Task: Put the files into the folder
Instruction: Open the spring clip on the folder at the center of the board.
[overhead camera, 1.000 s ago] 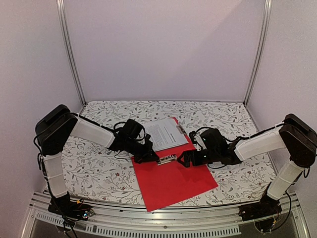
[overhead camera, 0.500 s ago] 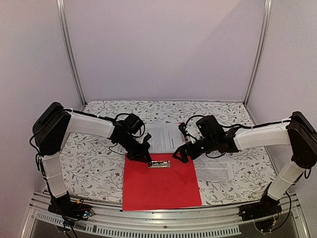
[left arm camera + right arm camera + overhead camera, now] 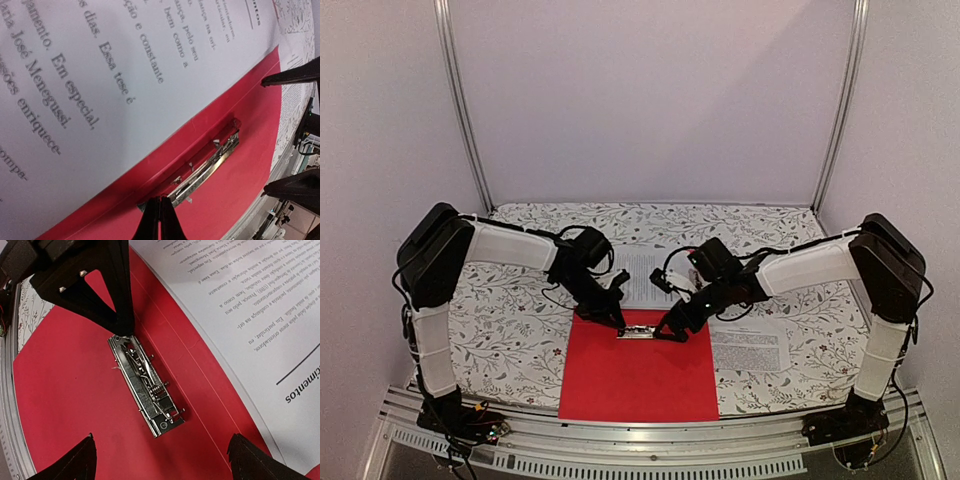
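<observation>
The red folder (image 3: 638,385) is lying open and flat at the near middle of the flowered table (image 3: 510,330). Its metal clip (image 3: 145,385) is sitting at the 12 o'clock edge of the red panel. The left gripper (image 3: 160,204) is pointing down at the clip's 9 o'clock end with its fingers pressed together into a single tip. That tip is touching the end of the clip; I cannot tell whether anything is pinched between the fingers. The right gripper (image 3: 670,331) is hovering at the clip's 3 o'clock end with its fingers (image 3: 65,462) spread wide and holding nothing. In its wrist view the clip's end is lying between them, and contact with the red plastic is unclear. One printed sheet (image 3: 645,272) is lying at 12 o'clock from the folder, between the two arms, its near edge overlapping the red just behind the clip. A second printed sheet (image 3: 750,350) is lying flat on the table at 3 o'clock, just beside the folder's right edge.
</observation>
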Motion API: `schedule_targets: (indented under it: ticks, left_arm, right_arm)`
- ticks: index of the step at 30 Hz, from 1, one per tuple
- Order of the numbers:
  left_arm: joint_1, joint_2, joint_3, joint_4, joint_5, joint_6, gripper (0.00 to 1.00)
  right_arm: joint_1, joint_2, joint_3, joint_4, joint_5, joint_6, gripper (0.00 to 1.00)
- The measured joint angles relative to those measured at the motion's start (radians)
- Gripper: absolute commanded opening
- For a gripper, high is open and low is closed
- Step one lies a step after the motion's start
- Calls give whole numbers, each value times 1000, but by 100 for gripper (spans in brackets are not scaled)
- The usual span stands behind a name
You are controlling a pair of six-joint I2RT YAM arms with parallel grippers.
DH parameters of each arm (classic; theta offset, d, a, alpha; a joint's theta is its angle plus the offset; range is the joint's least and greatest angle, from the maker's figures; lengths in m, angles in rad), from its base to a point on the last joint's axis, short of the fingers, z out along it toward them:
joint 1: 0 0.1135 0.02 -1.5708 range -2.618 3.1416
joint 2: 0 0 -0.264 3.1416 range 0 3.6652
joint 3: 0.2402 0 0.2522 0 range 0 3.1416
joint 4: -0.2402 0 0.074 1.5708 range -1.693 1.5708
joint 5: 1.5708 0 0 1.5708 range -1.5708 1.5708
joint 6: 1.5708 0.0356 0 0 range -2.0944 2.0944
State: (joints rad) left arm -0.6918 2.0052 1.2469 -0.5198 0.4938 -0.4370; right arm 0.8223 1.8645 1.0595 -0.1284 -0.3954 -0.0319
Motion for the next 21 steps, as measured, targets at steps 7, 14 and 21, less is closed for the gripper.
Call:
schedule_targets:
  ticks: [7,14,21]
  left_arm:
    - [3,0,-21,32,11,29,0]
    - [8,-8,-53,87,31,26,0]
    - [12,-8,-61,99,42,26,0]
  right_arm:
    - [19,89,90,-36,-5,-97,61]
    - [38,138,132,-52,11,-179,48]
    - [55,161,153,-45,42,-239,33]
